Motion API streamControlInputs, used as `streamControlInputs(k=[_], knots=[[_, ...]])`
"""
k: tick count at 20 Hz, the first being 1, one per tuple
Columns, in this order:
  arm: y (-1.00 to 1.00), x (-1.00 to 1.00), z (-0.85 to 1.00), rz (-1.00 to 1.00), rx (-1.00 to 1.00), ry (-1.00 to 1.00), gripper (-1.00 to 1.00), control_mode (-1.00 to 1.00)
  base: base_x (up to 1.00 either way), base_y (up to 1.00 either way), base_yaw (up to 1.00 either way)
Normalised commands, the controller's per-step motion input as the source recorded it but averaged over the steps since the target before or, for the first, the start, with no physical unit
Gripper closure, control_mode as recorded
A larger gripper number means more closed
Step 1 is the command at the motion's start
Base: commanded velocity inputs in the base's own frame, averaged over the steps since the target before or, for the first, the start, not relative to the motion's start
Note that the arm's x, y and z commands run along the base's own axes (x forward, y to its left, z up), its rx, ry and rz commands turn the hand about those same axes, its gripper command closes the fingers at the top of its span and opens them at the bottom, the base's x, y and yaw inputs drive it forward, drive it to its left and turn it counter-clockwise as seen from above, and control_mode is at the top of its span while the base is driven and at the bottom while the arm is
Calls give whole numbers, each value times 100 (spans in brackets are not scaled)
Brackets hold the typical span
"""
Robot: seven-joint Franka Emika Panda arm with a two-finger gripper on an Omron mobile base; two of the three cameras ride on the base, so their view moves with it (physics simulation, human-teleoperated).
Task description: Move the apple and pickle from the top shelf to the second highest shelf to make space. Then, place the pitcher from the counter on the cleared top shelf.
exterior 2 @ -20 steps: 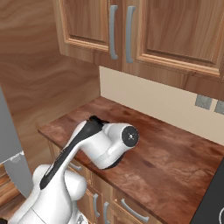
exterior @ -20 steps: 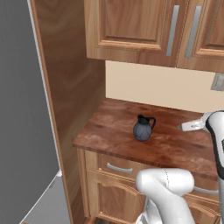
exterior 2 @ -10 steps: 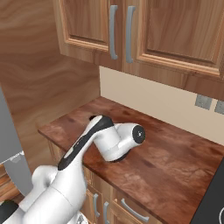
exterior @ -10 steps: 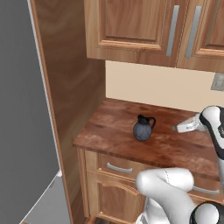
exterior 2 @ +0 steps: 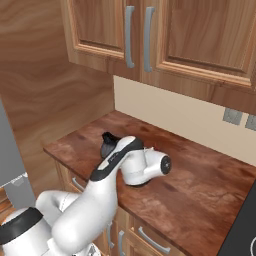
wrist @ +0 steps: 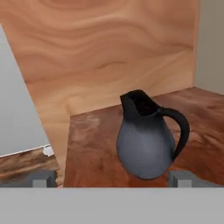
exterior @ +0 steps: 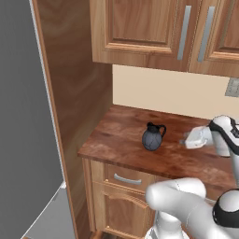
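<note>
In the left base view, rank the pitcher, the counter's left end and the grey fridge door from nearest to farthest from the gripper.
1. The pitcher, upright on the counter, just left of the open gripper.
2. The counter's left end, beyond the pitcher by the wooden side panel.
3. The grey fridge door, far left.

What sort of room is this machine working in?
It looks like a home kitchen, computer-rendered. A glossy red-brown counter sits over drawers, wooden wall cabinets with metal handles hang above, and a dark grey pitcher stands on the worktop.
</note>
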Motion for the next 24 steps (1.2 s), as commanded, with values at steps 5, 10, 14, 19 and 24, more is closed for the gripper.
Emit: streamControlInputs(k=[5,10,14,19,24], knots=[[-3,38,-5,4,15,-11,-100,-100,0,0,0],[0,35,0,5,17,0,-100,-100,0,0,0],[0,35,3,7,12,2,-100,-100,0,0,0],[0,38,1,8,7,5,-100,-100,0,0,0],[0,32,0,6,0,3,-100,-100,0,0,0]])
